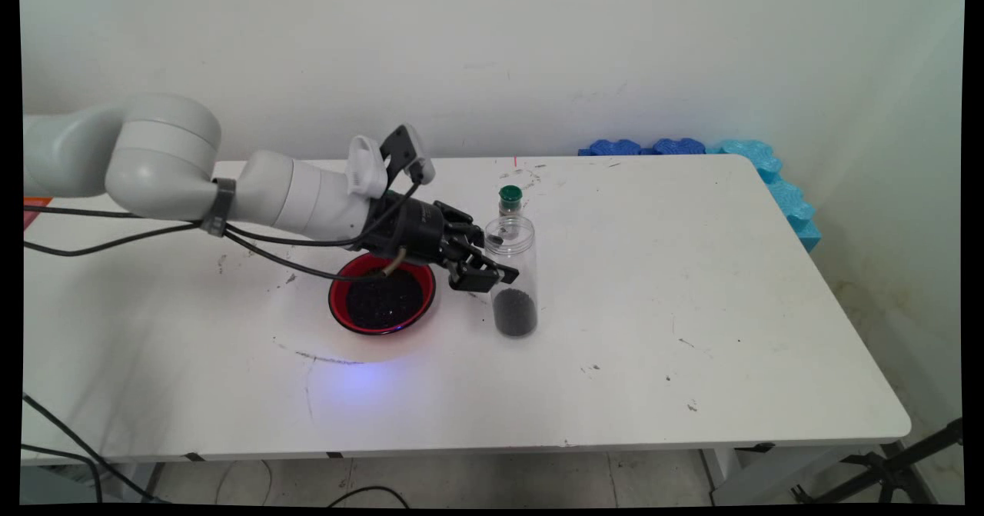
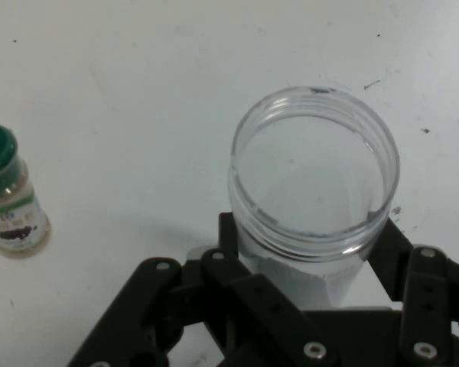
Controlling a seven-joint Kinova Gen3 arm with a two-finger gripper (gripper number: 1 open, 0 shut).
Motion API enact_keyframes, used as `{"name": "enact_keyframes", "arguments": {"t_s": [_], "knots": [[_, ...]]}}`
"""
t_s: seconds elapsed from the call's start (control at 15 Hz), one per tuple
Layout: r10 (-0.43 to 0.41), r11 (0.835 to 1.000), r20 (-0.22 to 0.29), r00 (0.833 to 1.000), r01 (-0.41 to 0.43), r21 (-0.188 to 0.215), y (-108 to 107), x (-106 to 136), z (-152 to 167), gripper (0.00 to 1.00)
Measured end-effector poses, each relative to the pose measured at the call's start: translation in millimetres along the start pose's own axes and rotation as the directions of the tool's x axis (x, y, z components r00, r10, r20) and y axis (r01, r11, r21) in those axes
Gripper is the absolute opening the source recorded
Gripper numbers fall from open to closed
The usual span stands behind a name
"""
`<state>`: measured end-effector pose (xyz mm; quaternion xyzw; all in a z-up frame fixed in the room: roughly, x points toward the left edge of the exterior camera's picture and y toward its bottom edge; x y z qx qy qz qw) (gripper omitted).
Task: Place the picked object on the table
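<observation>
One clear jar, one red bowl, one small green-capped spice bottle, all on my white table. My claw is clamped around the jar's midsection; the jar is upright, lidless, with dark granules at its bottom. The bowl holds dark granules too. The bottle label isn't readable.

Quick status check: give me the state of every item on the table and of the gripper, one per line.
clear jar: upright, lid off, dark granules filling only its bottom part.
gripper: shut on the clear jar, fingers on either side of it below the rim.
red bowl: upright on the table, holding dark granules, partly under the arm.
spice bottle: upright behind the jar, green cap on.
</observation>
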<state>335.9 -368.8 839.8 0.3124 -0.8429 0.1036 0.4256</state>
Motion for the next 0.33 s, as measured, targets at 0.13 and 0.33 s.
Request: {"name": "enact_keyframes", "arguments": {"t_s": [0.13, 0.33], "knots": [[-0.004, 1.0, 0.0, 1.0, 0.004, 0.0, 0.0, -3.0, 3.3, 0.0], [-0.008, 1.0, -0.004, 1.0, 0.008, 0.0, -0.1, -5.8, 6.7, 1.0]]}}
